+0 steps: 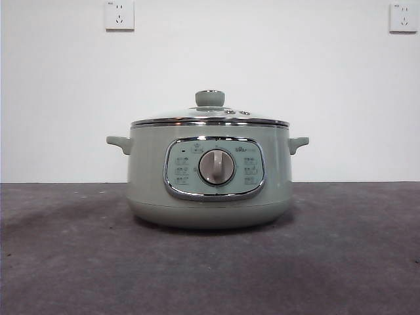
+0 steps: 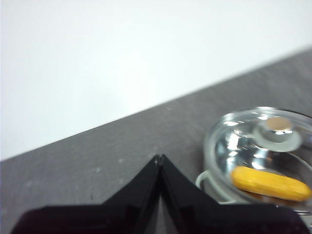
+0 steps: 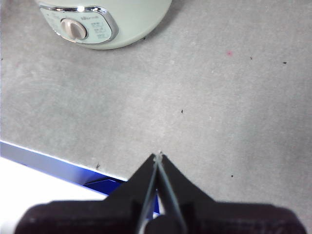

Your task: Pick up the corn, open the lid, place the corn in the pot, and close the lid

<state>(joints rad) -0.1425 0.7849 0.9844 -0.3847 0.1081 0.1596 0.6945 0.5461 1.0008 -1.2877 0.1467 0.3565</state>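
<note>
- In the front view the corn cannot be seen at all; the pot [image 1: 209,176] has opaque walls, and the lid [image 1: 210,115] shows only edge-on.
- The small icons on the pot's control panel [image 1: 214,168] are too small to read.
- The left wrist view is blurred, and its edge cuts off the pot and lid on one side.
- There the corn [image 2: 271,184] shows through the glass, its kernel rows smeared.
- The right wrist view's edge crops the pot, leaving only its lower front.
</note>
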